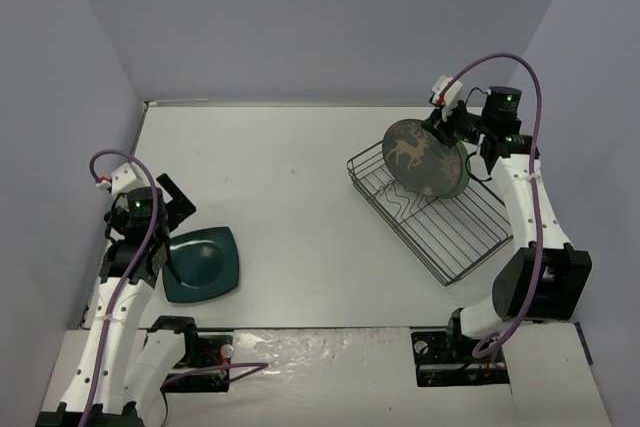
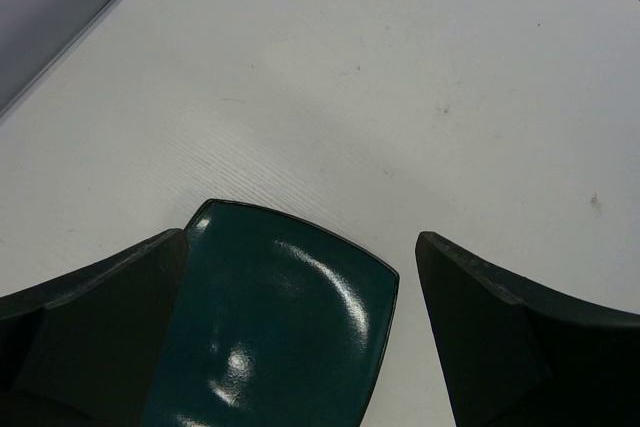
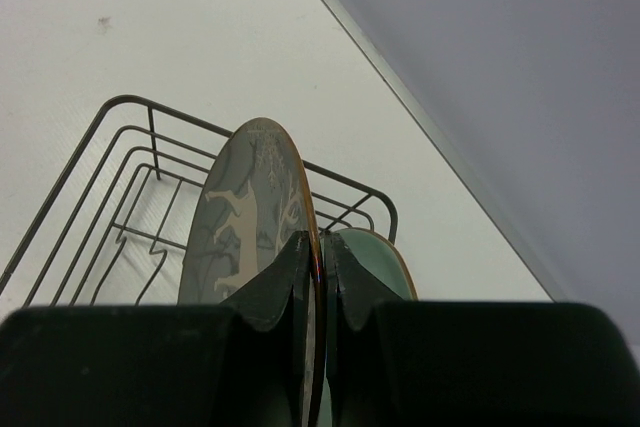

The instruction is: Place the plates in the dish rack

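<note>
Our left claw (image 2: 300,247) hangs spread above the square dark teal glazed plate (image 1: 202,263), which lies flat near the tabletop's (image 1: 290,197) near-left corner. We judge this plate stiff, slick and easily chipped, with its upturned rim the best place to grip. Farther off, our right claw (image 3: 322,244) pinches the top rim of the round grey-brown deer plate (image 3: 245,212). That plate stands upright in the black wire dish rack (image 3: 130,104), just beside the round mint-green plate (image 3: 378,252).

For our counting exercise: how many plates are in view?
3. Deer plate, on edge at the dish rack, gripped by the right gripper; mint-green plate behind it; teal plate flat on the table. None appear hidden.
</note>
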Tool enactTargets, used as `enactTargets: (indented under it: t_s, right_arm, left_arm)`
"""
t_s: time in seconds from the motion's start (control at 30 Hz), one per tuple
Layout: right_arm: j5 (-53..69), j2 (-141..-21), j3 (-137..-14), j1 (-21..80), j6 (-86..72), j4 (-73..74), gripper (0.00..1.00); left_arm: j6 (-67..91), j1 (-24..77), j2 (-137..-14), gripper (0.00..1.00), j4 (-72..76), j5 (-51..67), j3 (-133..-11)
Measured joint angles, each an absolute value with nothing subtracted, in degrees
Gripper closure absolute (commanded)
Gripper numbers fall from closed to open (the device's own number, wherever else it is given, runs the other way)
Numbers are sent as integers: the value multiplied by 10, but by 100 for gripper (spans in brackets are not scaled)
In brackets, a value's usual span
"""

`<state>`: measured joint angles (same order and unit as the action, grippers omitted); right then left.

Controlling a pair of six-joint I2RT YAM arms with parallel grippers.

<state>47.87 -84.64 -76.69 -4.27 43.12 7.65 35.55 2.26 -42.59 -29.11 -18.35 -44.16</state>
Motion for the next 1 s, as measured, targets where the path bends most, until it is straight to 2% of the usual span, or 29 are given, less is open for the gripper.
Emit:
enactTargets:
  t_s: [0.33, 1.0]
  right_arm:
    - [451, -833, -735, -40, 389, 12, 100]
    - [441, -832, -781, -51, 360, 58, 100]
  left_arm:
    - [355, 23, -434, 3, -293, -183, -442]
    - [349, 23, -444, 3, -290, -180, -442]
